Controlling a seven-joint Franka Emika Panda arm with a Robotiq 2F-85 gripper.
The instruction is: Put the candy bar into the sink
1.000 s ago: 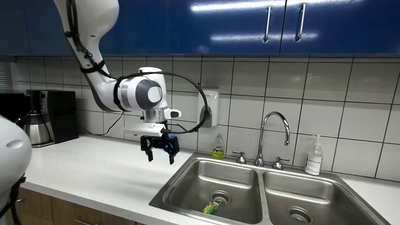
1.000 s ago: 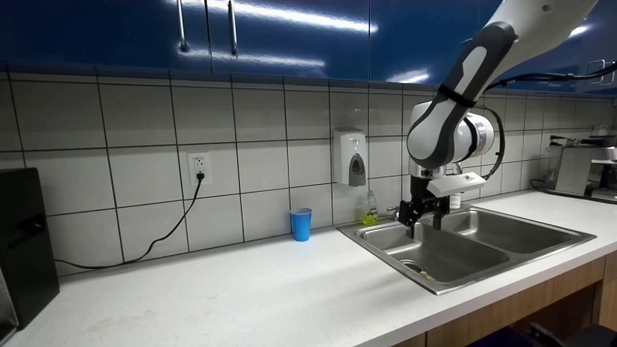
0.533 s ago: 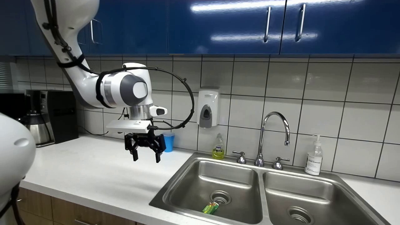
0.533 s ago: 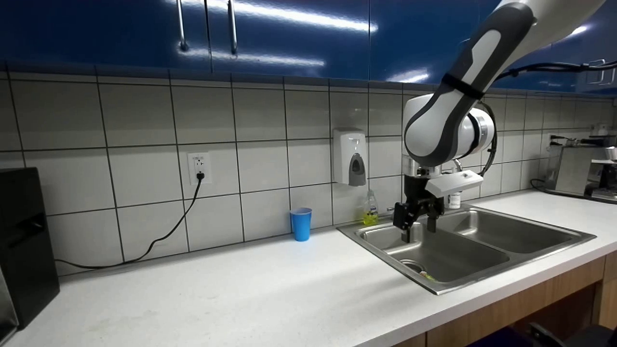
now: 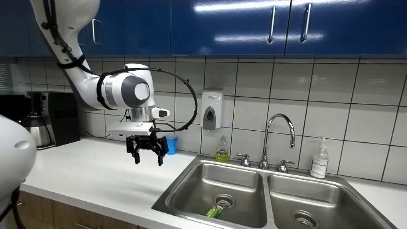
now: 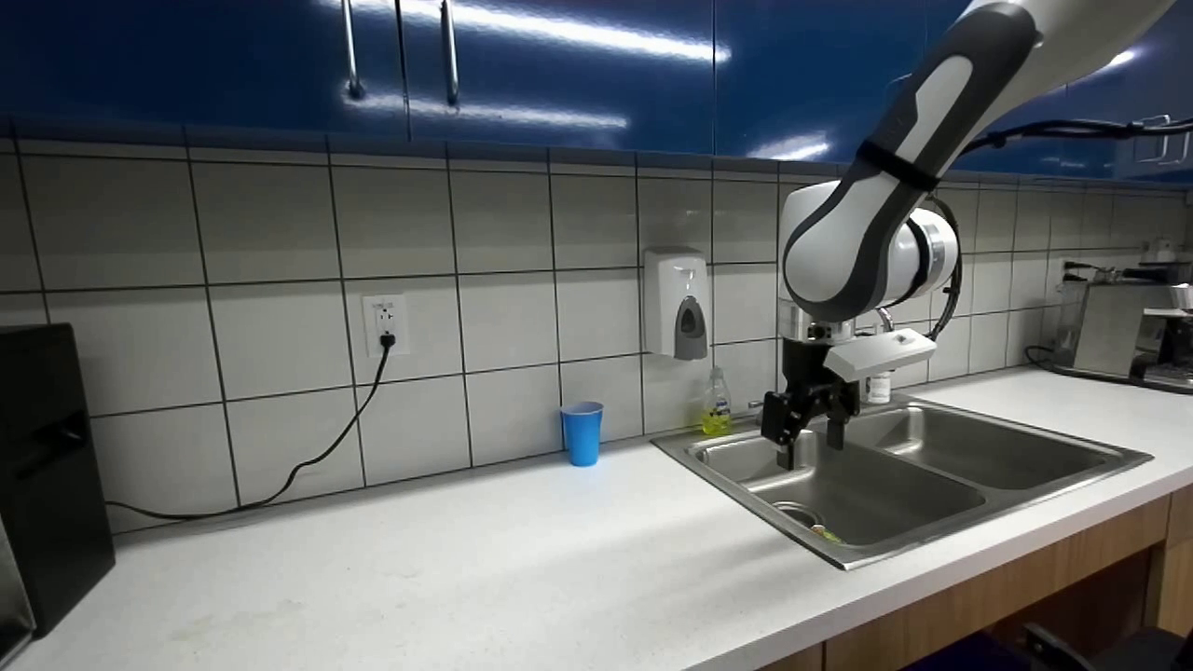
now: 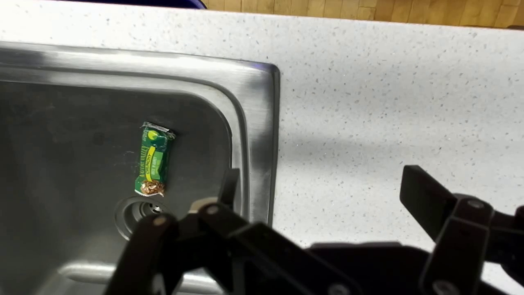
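The sink (image 5: 246, 203) is satiny metal, the bar (image 7: 154, 159) crinkle-wrapped; cabinets (image 5: 229, 23), twelve o'clock in both exterior views, are glossy.

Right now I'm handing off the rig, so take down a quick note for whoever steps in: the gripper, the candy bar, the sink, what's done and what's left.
Gripper: open, holding nothing, raised above counter height.
Candy bar: green wrapper, lying on the floor of the basin nearer the blue cup, one end right by the drain.
Sink: two basins; the bar is in just that one.
Done: the bar is in the sink and out of the gripper.
Left: seemingly nothing for the bar; probably just park the gripper well clear.
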